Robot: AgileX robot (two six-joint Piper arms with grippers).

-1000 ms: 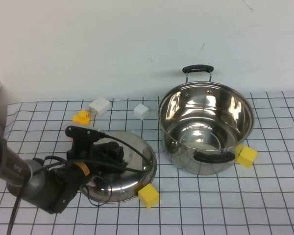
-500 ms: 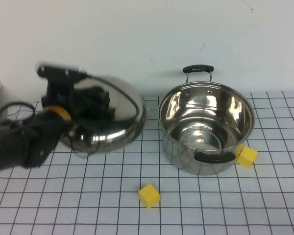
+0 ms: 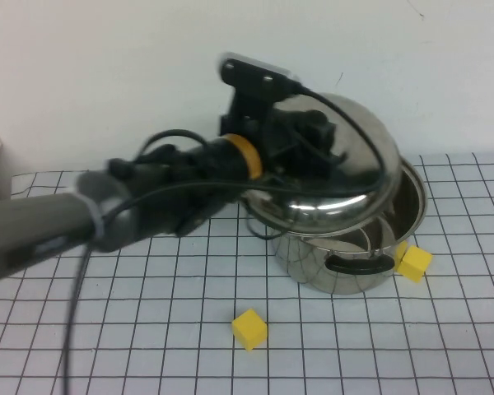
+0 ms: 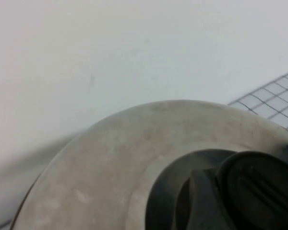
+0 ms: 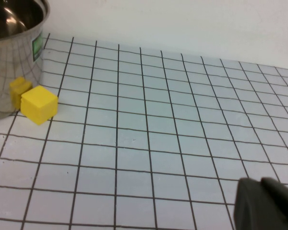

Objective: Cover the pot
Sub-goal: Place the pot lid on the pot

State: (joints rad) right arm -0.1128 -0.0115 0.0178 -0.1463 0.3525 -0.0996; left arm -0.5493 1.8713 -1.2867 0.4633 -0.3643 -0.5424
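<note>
The large steel pot with black loop handles stands at the right on the gridded mat. My left gripper is shut on the black knob of the domed steel lid. It holds the lid tilted just above the pot's mouth, covering most of the opening. The lid's dome fills the lower half of the left wrist view. My right gripper is out of the high view. It hangs low over the mat, fingers together and empty, to the right of the pot.
A yellow cube lies on the mat in front of the pot. Another yellow cube sits against the pot's right side and also shows in the right wrist view. A white wall runs behind the mat.
My left gripper lifted the lid off the mat at the left and carried it up and rightward until it hangs over the pot. The cubes and pot stayed put.
</note>
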